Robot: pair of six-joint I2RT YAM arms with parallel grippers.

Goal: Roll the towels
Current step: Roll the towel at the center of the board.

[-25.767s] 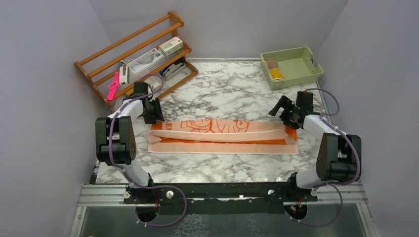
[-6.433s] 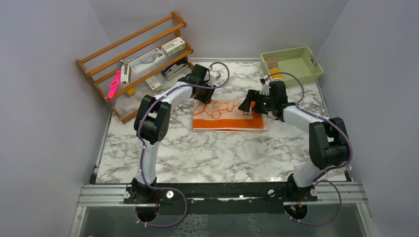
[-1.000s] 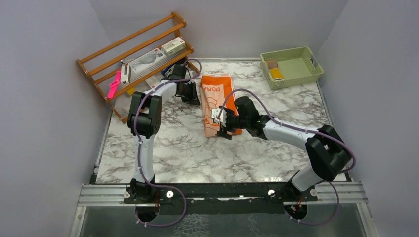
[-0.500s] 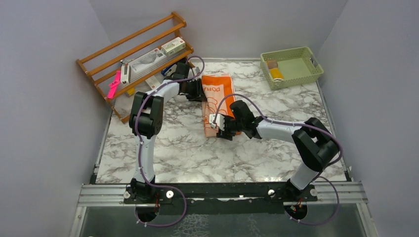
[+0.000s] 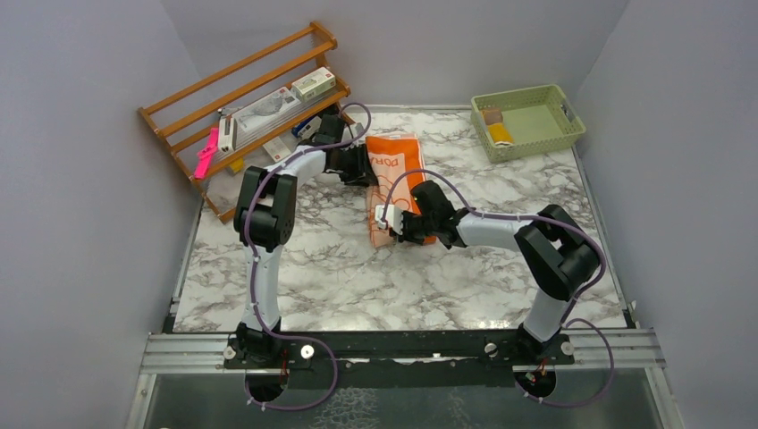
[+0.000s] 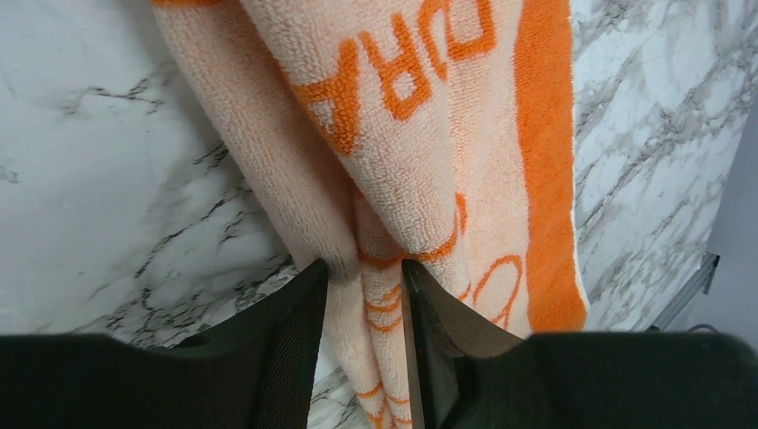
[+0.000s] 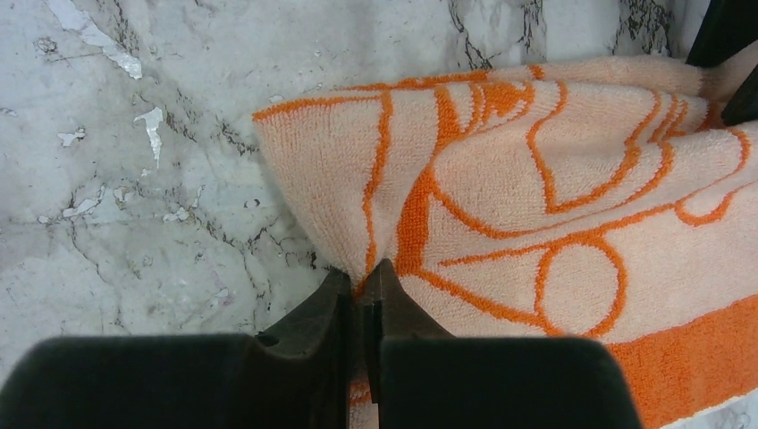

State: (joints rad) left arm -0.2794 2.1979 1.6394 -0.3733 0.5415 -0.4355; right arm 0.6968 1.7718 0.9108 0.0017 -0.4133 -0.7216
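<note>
The orange and pale peach towel (image 5: 402, 159) lies folded in a long strip running from the far middle of the table toward me. My left gripper (image 5: 365, 168) is at its far left edge. In the left wrist view the jaws of the left gripper (image 6: 364, 277) stand apart around a thick fold of the towel (image 6: 402, 134). My right gripper (image 5: 393, 234) is at the near end. Seen from the right wrist, the right gripper (image 7: 365, 277) is shut, pinching the printed towel (image 7: 536, 179) near its corner. A mustard-yellow towel roll (image 5: 499, 134) lies in the green basket (image 5: 545, 134).
A wooden rack (image 5: 241, 98) with boxes and a pink item leans at the back left, close behind the left arm. The green basket sits at the back right corner. Grey walls close in on both sides of the marble table (image 5: 357, 286).
The right gripper has closed on the towel's near end. The left gripper slid right onto the towel's far edge and its jaws have narrowed slightly.
</note>
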